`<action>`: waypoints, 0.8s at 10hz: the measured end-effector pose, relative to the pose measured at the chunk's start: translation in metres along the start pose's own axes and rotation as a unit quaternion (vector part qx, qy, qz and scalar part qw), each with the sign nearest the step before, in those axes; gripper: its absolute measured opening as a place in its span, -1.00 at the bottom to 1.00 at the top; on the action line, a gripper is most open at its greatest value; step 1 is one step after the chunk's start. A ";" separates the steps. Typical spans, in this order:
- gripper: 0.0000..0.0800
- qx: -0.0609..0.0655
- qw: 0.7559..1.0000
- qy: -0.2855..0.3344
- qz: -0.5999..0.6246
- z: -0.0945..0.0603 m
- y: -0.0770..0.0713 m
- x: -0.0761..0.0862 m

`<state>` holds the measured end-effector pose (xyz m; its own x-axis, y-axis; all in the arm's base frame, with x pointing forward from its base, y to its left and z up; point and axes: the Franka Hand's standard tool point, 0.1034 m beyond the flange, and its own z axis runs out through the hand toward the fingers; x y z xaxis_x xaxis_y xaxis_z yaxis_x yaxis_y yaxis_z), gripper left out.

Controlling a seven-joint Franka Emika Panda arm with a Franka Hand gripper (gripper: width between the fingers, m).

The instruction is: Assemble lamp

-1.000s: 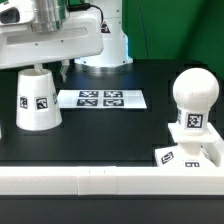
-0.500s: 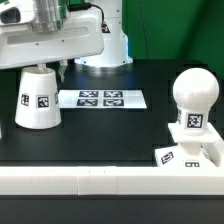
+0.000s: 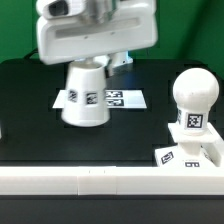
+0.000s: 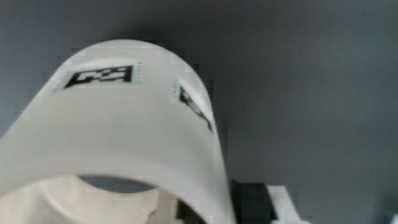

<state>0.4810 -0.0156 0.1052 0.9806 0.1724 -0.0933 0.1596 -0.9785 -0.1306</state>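
The white tapered lamp shade (image 3: 85, 97) hangs narrow end up under my gripper (image 3: 86, 66), left of centre in the exterior view, over the marker board's near edge. The gripper is shut on the shade's top; the arm's white body partly hides its fingers. In the wrist view the shade (image 4: 125, 130) fills most of the picture's left half, and one dark finger (image 4: 260, 203) lies against its side. The round bulb (image 3: 193, 90) stands upright on the flat square base (image 3: 188, 153) at the exterior view's right, about a hand's width from the shade.
The marker board (image 3: 122, 99) lies on the black table behind the shade. A white rail (image 3: 110, 184) runs along the table's front edge, and the base rests against it. The arm's white body (image 3: 97, 32) looms over the shade.
The arm has swung from the exterior view's left toward the middle, carrying the shade with it. The shade now covers the marker board's left markers. The bulb and base have not moved.
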 end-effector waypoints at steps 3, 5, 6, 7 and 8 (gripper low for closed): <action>-0.89 0.025 0.999 -0.008 0.046 -0.063 -0.041 0.056; -0.89 0.034 0.998 -0.001 0.060 -0.097 -0.048 0.087; -0.89 0.041 0.997 -0.021 0.062 -0.103 -0.050 0.093; -0.89 0.041 0.997 -0.018 0.061 -0.103 -0.049 0.096; -0.89 0.041 0.997 -0.019 0.061 -0.102 -0.049 0.095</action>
<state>0.5780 0.0375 0.2033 0.9869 0.0579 -0.1507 0.0275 -0.9802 -0.1962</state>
